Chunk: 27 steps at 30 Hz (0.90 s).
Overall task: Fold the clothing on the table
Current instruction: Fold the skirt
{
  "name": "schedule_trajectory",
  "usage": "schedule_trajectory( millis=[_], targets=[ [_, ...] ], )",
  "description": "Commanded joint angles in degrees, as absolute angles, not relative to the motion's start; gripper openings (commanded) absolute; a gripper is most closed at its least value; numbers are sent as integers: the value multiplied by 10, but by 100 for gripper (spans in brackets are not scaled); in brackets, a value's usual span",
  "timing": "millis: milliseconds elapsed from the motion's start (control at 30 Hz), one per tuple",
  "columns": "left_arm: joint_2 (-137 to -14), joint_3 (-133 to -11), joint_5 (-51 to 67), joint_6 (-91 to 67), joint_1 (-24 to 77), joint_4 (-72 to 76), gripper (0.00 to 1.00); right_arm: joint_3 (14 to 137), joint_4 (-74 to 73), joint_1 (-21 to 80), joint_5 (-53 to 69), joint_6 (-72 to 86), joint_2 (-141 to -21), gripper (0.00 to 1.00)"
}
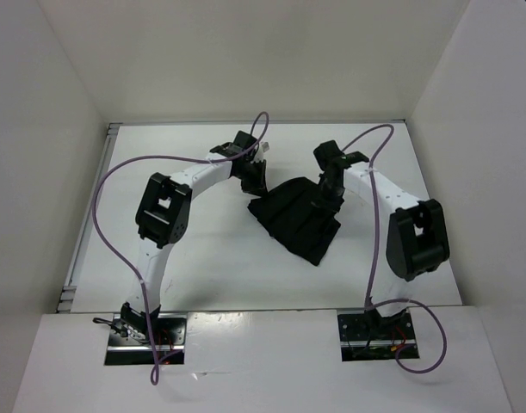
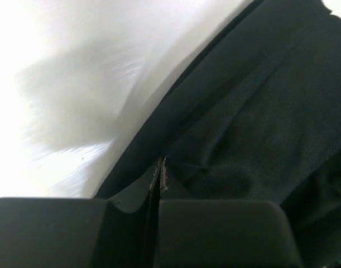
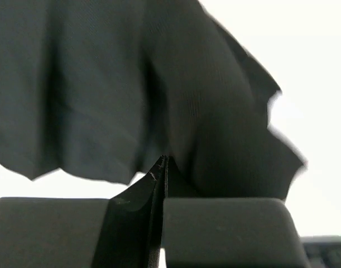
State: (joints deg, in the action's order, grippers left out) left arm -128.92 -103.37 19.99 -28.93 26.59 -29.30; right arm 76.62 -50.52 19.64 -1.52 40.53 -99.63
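top external view: the black clothing [image 1: 299,225] lies bunched near the middle of the white tabletop [image 1: 202,249], between the two arms. the left end effector [image 1: 255,178] sits at its far left corner, and the right end effector [image 1: 330,194] at its far right edge. left wrist view: the fingers are pressed fully together, pinching the garment's edge at their tips. right wrist view: the fingers are likewise closed tight on a fold of fabric that spreads out from the tips.

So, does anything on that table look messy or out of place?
The soft black fabric garment lies crumpled and askew on the white table, pinched by left gripper and right gripper. Nothing spilled or damaged.
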Motion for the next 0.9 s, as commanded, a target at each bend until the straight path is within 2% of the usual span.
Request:
schedule_trajectory(
  millis=[0, 133, 333, 367, 467, 500, 633, 867],
  targets=[
    [-1296, -1032, 217, -295, 269, -268, 0, 754, -598, 212, -46, 431, -909, 0],
    [-1284, -1032, 222, -301, 269, -268, 0, 794, -674, 224, -86, 466, -851, 2],
    [-1245, -1067, 242, -295, 269, -288, 0, 836, -683, 231, -142, 471, -878, 5],
    [-1238, -1072, 242, -295, 269, -288, 12, 836, -672, 231, -148, 471, -888, 5],
    [-1206, -1085, 247, -290, 269, -294, 25, 797, -625, 231, -154, 464, -937, 7],
    [-1200, -1085, 247, -290, 264, -294, 38, 788, -598, 231, -160, 457, -950, 7],
    [-1176, -1085, 254, -290, 248, -294, 47, 746, -541, 218, -155, 452, -1012, 7],
    [-1114, -1039, 291, -301, 215, -266, 51, 705, -485, 200, -155, 446, -1097, 7]
  ],
)
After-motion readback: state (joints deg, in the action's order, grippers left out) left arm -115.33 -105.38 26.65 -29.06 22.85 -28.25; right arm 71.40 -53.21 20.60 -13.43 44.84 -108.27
